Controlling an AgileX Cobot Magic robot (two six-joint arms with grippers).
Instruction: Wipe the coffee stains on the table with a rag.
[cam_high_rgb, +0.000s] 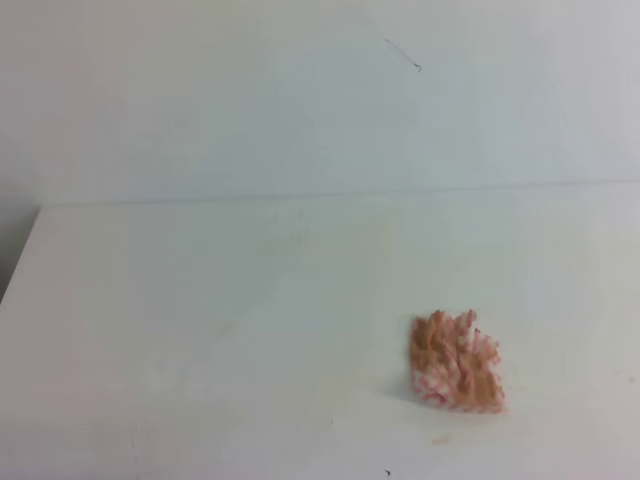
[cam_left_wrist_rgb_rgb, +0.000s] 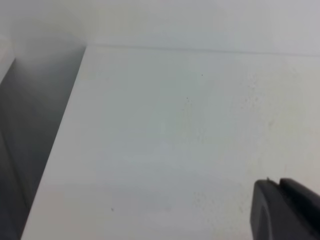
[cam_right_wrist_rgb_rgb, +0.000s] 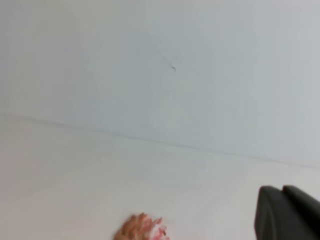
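The rag (cam_high_rgb: 456, 362) is a crumpled bunch of red-and-white checked cloth with tan-brown patches. It lies on the white table (cam_high_rgb: 200, 330) at the front right, and its top edge shows at the bottom of the right wrist view (cam_right_wrist_rgb_rgb: 141, 229). No orange-brown coffee blotch shows on the table. Neither gripper shows in the exterior high view. Both dark fingers of my left gripper (cam_left_wrist_rgb_rgb: 282, 210) show, closed together, at the lower right of the left wrist view, above bare table. Both dark fingers of my right gripper (cam_right_wrist_rgb_rgb: 285, 212) show, closed together, to the right of the rag, apart from it.
The table's left edge (cam_left_wrist_rgb_rgb: 55, 150) drops off to a grey gap. Its far edge (cam_high_rgb: 320, 196) meets the white wall. A tiny faint speck (cam_high_rgb: 440, 438) lies just in front of the rag.
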